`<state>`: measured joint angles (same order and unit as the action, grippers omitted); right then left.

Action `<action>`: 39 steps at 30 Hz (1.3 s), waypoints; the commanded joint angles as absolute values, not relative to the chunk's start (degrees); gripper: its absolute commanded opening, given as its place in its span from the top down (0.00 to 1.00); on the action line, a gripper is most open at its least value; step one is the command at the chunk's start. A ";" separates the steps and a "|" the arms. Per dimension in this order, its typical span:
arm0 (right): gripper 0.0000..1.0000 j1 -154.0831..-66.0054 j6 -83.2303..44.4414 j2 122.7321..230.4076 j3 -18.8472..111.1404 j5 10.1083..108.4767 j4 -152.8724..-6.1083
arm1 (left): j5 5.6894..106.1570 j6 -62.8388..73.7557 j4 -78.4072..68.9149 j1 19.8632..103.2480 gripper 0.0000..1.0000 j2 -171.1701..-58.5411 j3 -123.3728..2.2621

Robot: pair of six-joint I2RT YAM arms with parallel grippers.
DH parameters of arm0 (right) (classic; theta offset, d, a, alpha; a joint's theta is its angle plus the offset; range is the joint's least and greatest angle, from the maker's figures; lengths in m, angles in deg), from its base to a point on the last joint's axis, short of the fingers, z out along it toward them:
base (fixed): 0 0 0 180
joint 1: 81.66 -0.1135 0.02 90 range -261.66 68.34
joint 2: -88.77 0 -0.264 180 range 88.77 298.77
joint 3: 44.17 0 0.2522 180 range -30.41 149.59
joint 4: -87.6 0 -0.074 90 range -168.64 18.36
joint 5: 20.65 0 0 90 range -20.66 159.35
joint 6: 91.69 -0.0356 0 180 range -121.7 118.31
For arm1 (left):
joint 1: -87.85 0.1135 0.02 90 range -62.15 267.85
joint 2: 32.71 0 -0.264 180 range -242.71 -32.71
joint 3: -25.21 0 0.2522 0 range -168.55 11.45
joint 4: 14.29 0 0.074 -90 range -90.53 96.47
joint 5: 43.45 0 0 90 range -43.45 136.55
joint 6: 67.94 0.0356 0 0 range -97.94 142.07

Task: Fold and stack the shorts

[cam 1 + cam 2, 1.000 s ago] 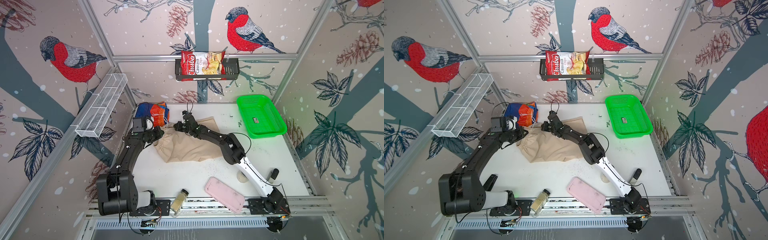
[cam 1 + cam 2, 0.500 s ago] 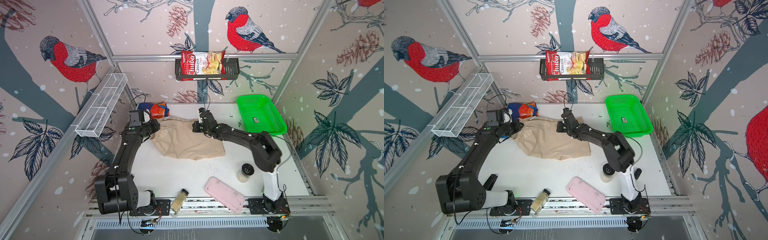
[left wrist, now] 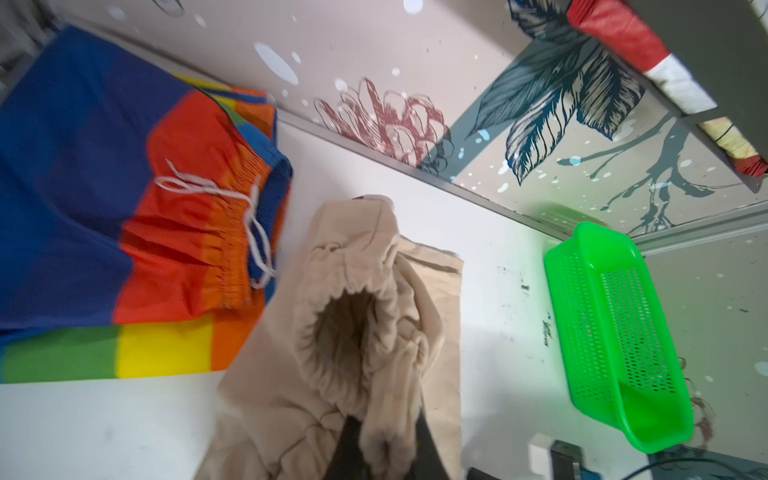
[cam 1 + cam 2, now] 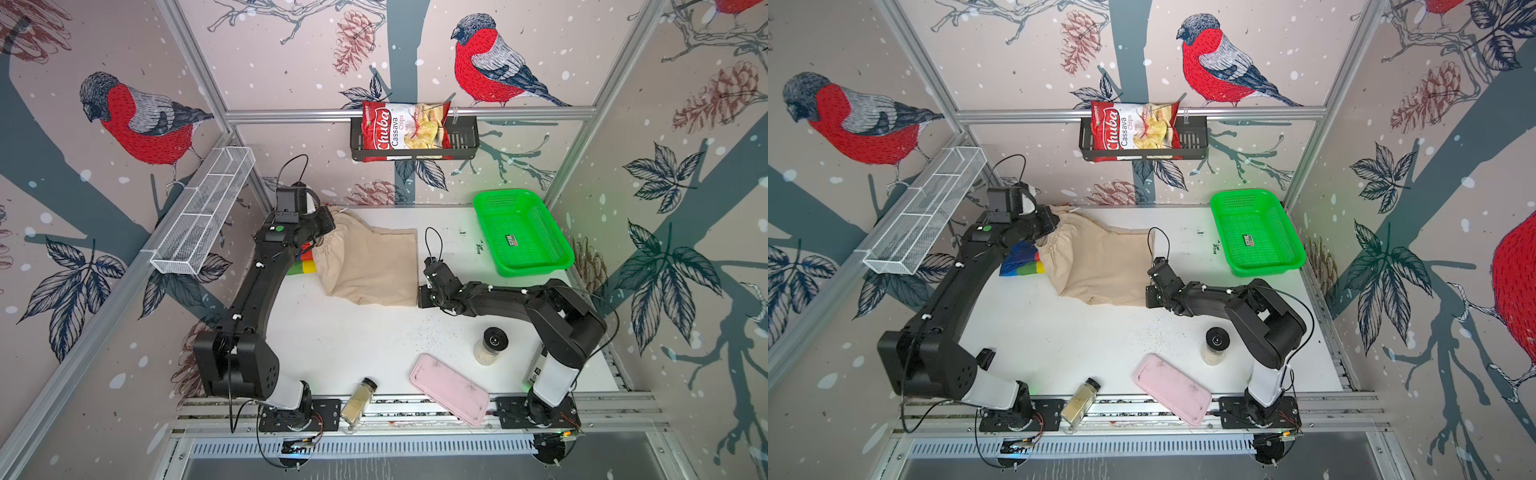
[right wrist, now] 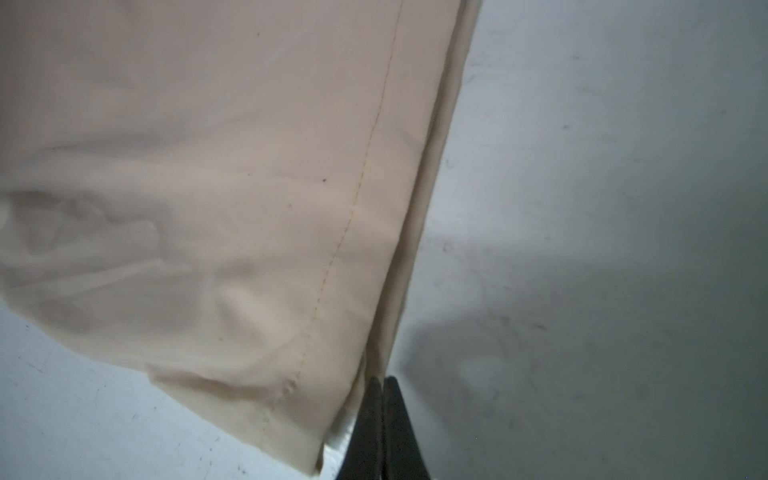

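The beige shorts (image 4: 370,266) lie spread across the back middle of the table in both top views, stretched between my two grippers. My left gripper (image 4: 329,222) is shut on their gathered waistband (image 3: 386,415) at the back left, holding it raised. My right gripper (image 4: 419,297) is shut on the hem corner (image 5: 374,365) at the front right, low over the table. The rainbow shorts (image 4: 1021,264) lie flat beside and partly under the waist end, with the white drawstring (image 3: 249,216) showing in the left wrist view.
A green mesh basket (image 4: 536,268) stands at the back right. Near the front edge lie a pink case (image 4: 449,388) and a spice jar (image 4: 358,399); a black-lidded jar (image 4: 491,345) stands by the right arm. A white wire rack (image 4: 203,212) hangs on the left wall.
My right gripper has moved rightward and toward the front, from near the waistband to the hem corner of the beige shorts. My left gripper has carried the waistband to the back left, partly over the rainbow shorts.
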<state>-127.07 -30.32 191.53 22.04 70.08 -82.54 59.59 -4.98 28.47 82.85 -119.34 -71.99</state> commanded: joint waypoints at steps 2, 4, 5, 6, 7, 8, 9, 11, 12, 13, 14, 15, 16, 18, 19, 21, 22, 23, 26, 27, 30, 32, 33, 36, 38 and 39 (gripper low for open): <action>1.00 -127.53 -30.94 193.38 21.57 68.10 -86.90 | 56.98 -8.45 28.33 79.45 1.00 -122.14 -73.57; 1.00 -127.28 -31.34 193.87 20.57 67.53 -87.98 | 56.19 -9.41 28.04 77.71 1.00 -123.89 -74.61; 1.00 -127.11 -31.51 193.89 20.09 67.25 -88.38 | 55.74 -9.97 28.02 76.84 1.00 -124.88 -75.39; 1.00 -126.97 -31.58 193.81 19.59 67.08 -88.76 | 55.15 -10.47 27.97 76.14 1.00 -125.74 -76.06; 1.00 -126.88 -31.75 193.47 18.97 66.90 -89.20 | 54.58 -10.95 27.84 75.25 1.00 -126.78 -76.81; 1.00 -126.75 -31.84 193.09 18.23 66.76 -89.56 | 54.16 -11.57 27.54 74.55 1.00 -127.81 -77.49; 1.00 -126.62 -32.03 192.65 17.62 66.71 -89.88 | 53.90 -12.15 27.36 73.88 1.00 -128.71 -78.10; 1.00 -126.40 -32.39 191.39 16.17 66.54 -90.65 | 53.37 -13.51 26.84 72.57 1.00 -131.05 -79.55; 1.00 -126.33 -32.51 190.82 15.60 66.53 -90.97 | 53.39 -14.05 26.44 71.82 1.00 -131.96 -80.14; 1.00 -126.20 -32.54 190.12 14.97 66.53 -91.23 | 53.49 -14.68 26.04 71.15 1.00 -133.07 -80.76; 1.00 -126.07 -32.63 189.43 14.29 66.46 -91.65 | 53.41 -15.43 25.72 70.39 1.00 -134.31 -81.45; 1.00 -126.01 -32.63 188.95 13.78 66.44 -91.95 | 53.34 -15.97 25.40 69.65 1.00 -135.33 -82.08; 1.00 -125.82 -32.63 188.56 13.43 66.44 -92.15 | 53.28 -16.54 25.07 68.87 1.00 -136.44 -82.69; 1.00 -125.47 -32.79 188.10 12.85 66.15 -92.41 | 52.93 -17.60 24.75 67.43 1.00 -138.69 -83.92; 1.00 -125.26 -32.96 187.91 12.39 65.80 -92.80 | 52.75 -17.93 24.61 66.63 1.00 -139.87 -84.55; 1.00 -124.71 -33.33 187.45 11.49 64.90 -93.94 | 52.44 -18.20 24.85 65.19 1.00 -142.14 -86.02; 1.00 -124.41 -33.57 187.09 11.13 64.78 -94.06 | 52.44 -18.19 25.26 64.55 1.00 -143.18 -86.81; 1.00 -124.05 -33.66 186.52 10.84 64.83 -94.01 | 52.47 -18.11 25.72 64.06 1.00 -143.87 -87.35; 1.00 -122.60 -32.92 183.78 10.88 64.54 -93.32 | 54.11 -17.52 26.18 63.42 1.00 -143.69 -87.53; 1.00 -122.08 -32.46 182.99 11.45 64.39 -92.71 | 54.64 -17.34 26.31 63.35 1.00 -143.05 -87.36; 1.00 -120.20 -31.10 181.92 14.73 62.25 -91.17 | 56.62 -16.67 26.11 63.32 1.00 -139.77 -86.03; 1.00 -119.13 -31.05 182.59 17.47 60.17 -91.11 | 57.85 -16.25 25.89 63.33 1.00 -137.05 -84.54; 1.00 -118.91 -31.14 183.29 18.72 59.25 -91.19 | 57.94 -15.96 26.13 63.32 1.00 -135.86 -83.96; 1.00 -119.09 -31.70 187.76 23.38 56.68 -90.52 | 57.63 -15.14 26.73 63.71 1.00 -131.82 -81.52; 1.00 -119.65 -32.72 192.01 26.41 55.58 -89.69 | 57.69 -14.73 26.47 64.47 1.00 -129.05 -79.17; 1.00 -119.87 -33.11 193.67 27.38 55.30 -89.43 | 57.98 -14.61 26.37 65.01 1.00 -127.86 -78.12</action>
<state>-119.40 -31.87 190.59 25.25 58.34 -91.33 57.16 -16.20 27.00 64.12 -130.12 -79.86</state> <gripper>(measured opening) 0.048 0.106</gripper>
